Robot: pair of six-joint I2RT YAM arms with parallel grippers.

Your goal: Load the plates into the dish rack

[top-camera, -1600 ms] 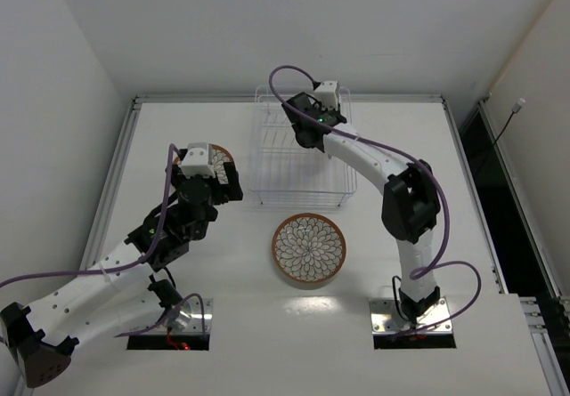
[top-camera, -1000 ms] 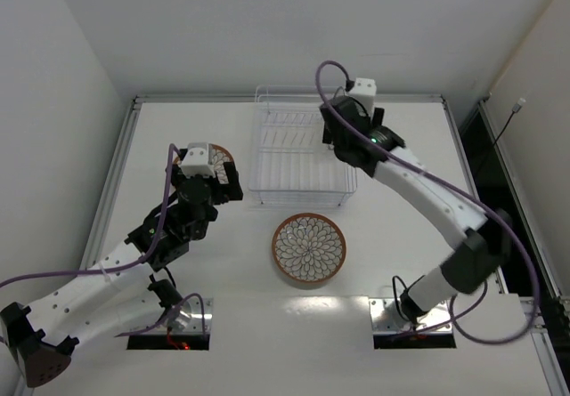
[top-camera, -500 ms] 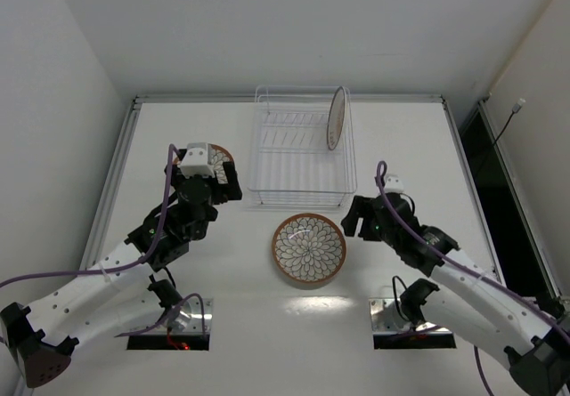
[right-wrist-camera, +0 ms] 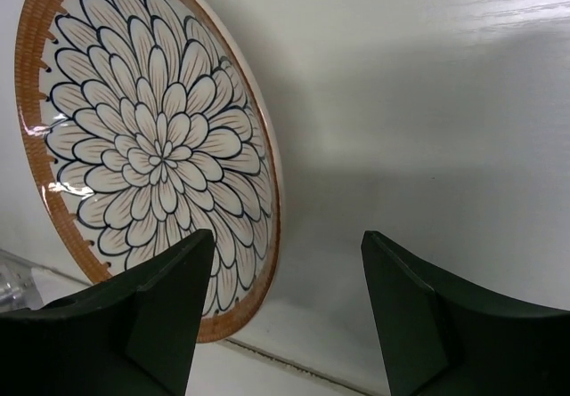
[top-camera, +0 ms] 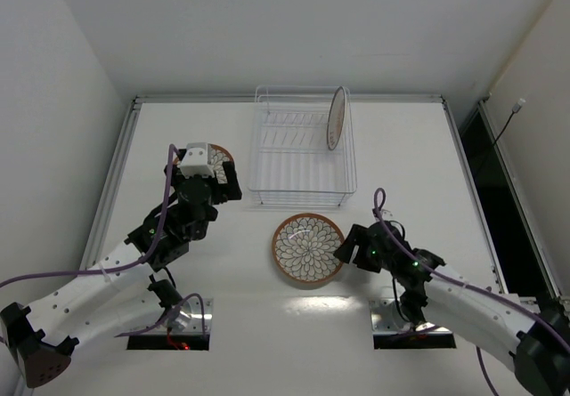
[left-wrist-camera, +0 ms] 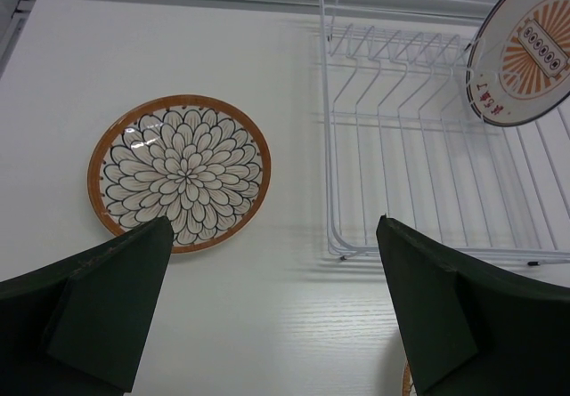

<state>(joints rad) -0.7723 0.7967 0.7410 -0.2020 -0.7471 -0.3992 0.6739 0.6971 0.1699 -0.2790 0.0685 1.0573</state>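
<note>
One plate (top-camera: 336,118) stands on edge in the right end of the dish rack (top-camera: 301,151); in the left wrist view the plate (left-wrist-camera: 525,49) leans in the rack (left-wrist-camera: 419,147). A petal-patterned plate (top-camera: 308,248) lies flat in front of the rack. My right gripper (top-camera: 342,252) is open at its right edge; in the right wrist view its jaws (right-wrist-camera: 287,236) straddle the plate's rim (right-wrist-camera: 151,147). A third plate (top-camera: 223,154), also seen from the left wrist (left-wrist-camera: 179,172), lies left of the rack. My left gripper (top-camera: 214,182) hovers open and empty (left-wrist-camera: 274,227).
The white table (top-camera: 401,147) has a raised metal rim along the far and side edges. Both arm bases sit at the near edge. A sliver of the centre plate (left-wrist-camera: 408,383) shows at the bottom of the left wrist view.
My right arm has let go of the plate in the rack and swung back and down to the right edge of the centre plate. The left arm has not moved.
</note>
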